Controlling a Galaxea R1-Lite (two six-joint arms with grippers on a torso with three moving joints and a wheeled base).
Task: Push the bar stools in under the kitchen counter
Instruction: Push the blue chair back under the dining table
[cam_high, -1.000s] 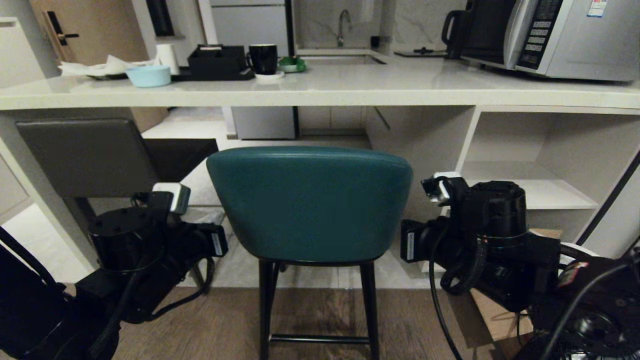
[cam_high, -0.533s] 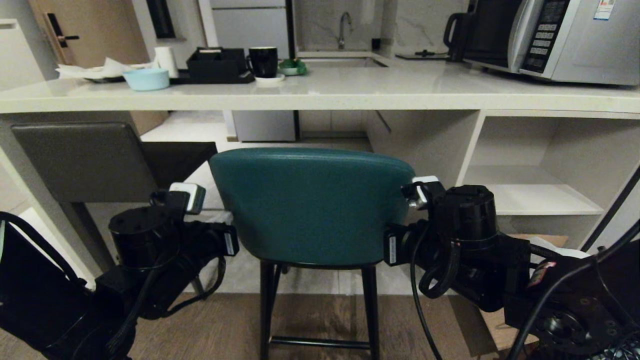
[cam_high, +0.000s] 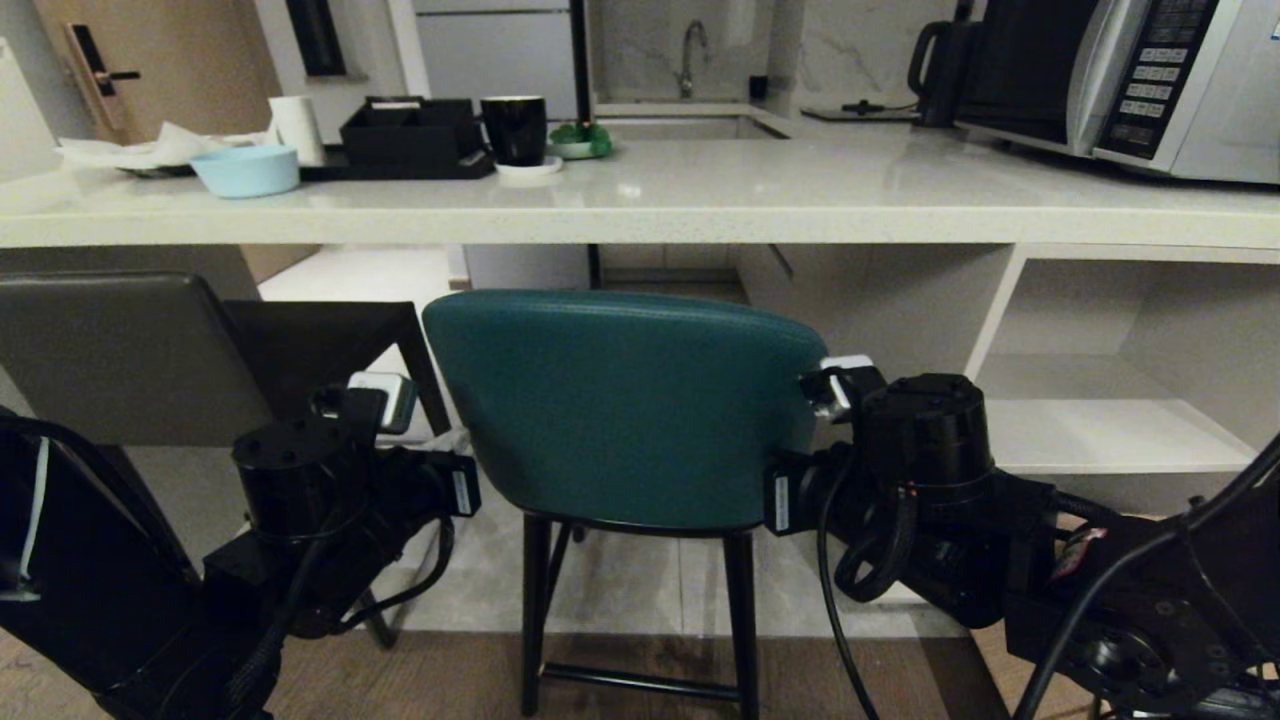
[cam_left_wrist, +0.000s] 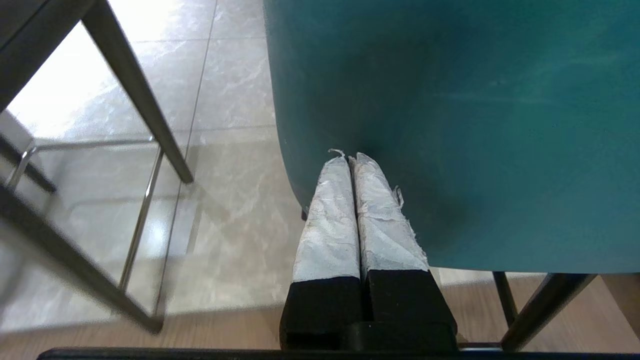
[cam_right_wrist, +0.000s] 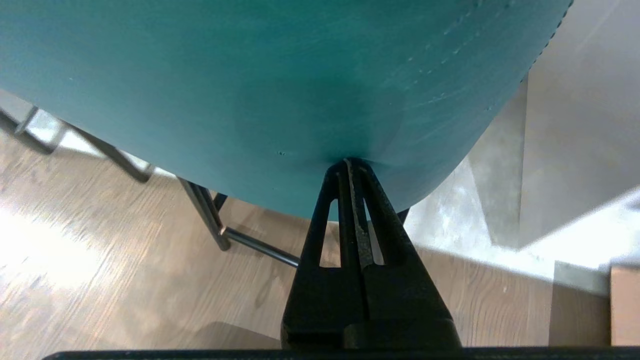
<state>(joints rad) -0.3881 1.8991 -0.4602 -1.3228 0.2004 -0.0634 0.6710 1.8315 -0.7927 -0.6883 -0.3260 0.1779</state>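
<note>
Across the far side runs the kitchen counter (cam_high: 700, 205), a long off-white slab carrying a microwave (cam_high: 1150, 85), a black mug (cam_high: 514, 128) and a pale blue bowl (cam_high: 245, 170), with open white shelves (cam_high: 1100, 440) under its right end. Since a second ago the whole head view has shifted: the counter edge sits lower in the picture and the shelves have slid outward, so the camera itself has come closer.

Below the slab the dark grey stool (cam_high: 110, 355) stands at the left, its seat already reaching under the counter edge. At centre is the teal stool (cam_high: 620, 400), its curved back facing the robot and its thin black legs straddling the line between tile and wood floor. The seat cannot be seen, so how far it reaches under the slab is unclear.

A second ago both arms stood apart from the teal shell; now they flank it and touch it. The left gripper (cam_left_wrist: 350, 162), fingers pressed together, butts its wrapped tips against the lower left of the backrest. The right gripper (cam_right_wrist: 348, 162), also pinched shut on nothing, presses its tips into the lower right, where the upholstery dimples.

My reading is that the push on the teal stool is underway, with contact made on both sides, so the stool should travel straight rather than swivel.
</note>
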